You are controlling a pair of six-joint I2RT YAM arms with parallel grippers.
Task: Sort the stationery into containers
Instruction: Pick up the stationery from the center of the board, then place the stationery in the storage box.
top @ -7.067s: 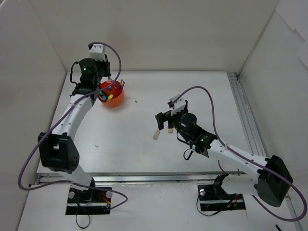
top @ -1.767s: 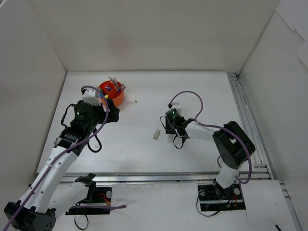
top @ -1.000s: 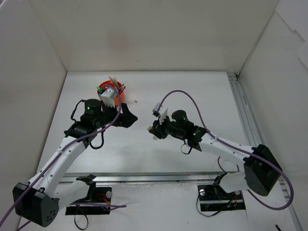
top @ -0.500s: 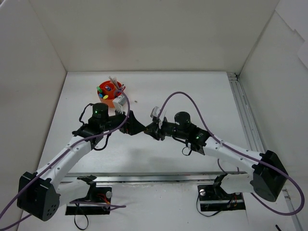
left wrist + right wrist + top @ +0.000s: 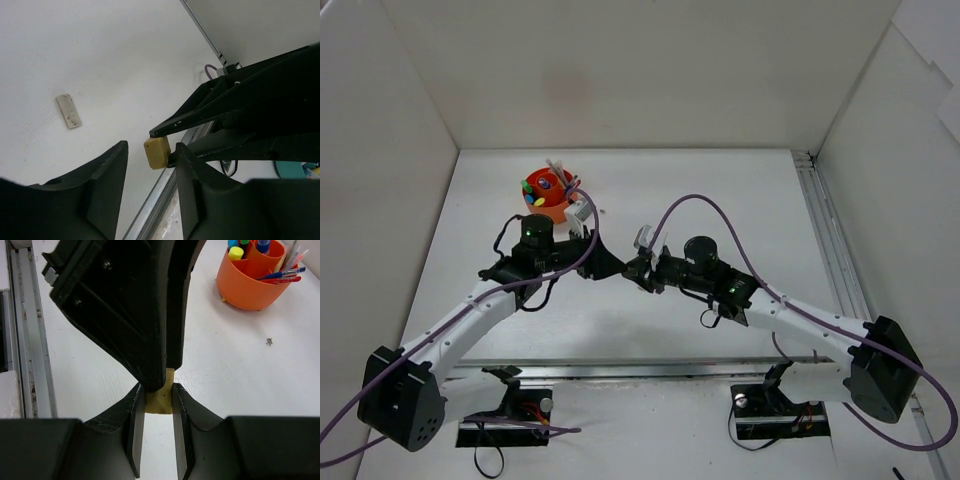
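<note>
At the back left of your top view, the short round orange plastic organizer (image 5: 552,197) stands on the white table (image 5: 720,190). Yellow- and blue-capped highlighters (image 5: 235,252) and thin blue and red pens (image 5: 278,276) stand in its compartments. Just on the near side of it, your left arm reaches toward the middle of the table. Your left gripper (image 5: 150,146) has its jaws spread, one finger on either side of a small beige block eraser (image 5: 157,153). The eraser sits close to the right-hand finger, with a clear gap to the other. Your left gripper is not the one carrying it: it is pinched between the two thin black fingertips of your right gripper (image 5: 157,388), which comes in from the right and meets the left gripper tip to tip. In the right wrist view those jaws press on the eraser's two sides, with the left gripper's black body just above. A second, flat beige rectangular eraser (image 5: 68,111) lies alone on the table, apart from both grippers. A small dark speck (image 5: 269,342) lies near the organizer.
</note>
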